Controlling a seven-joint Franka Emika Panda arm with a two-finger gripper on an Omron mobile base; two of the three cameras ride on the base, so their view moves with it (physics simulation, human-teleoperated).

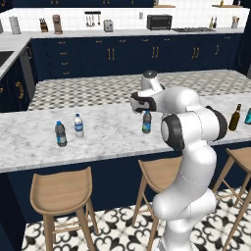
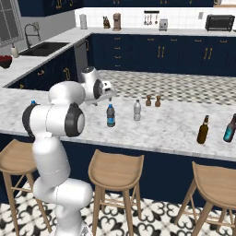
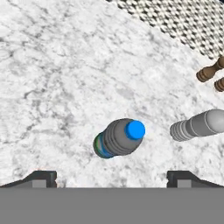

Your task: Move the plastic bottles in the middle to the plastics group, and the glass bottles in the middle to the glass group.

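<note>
Here the gripper (image 3: 112,177), fingers apart, hung above the blue-capped dark water bottle (image 3: 117,138), presumably for grasping; pale bottle (image 3: 197,124) at three o'clock.

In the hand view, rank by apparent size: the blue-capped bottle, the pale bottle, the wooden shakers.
1. Blue-capped bottle, largest, though nearest the camera.
2. Pale bottle, close behind, cut off by the frame edge.
3. Wooden shakers, smallest, partly cropped.
</note>
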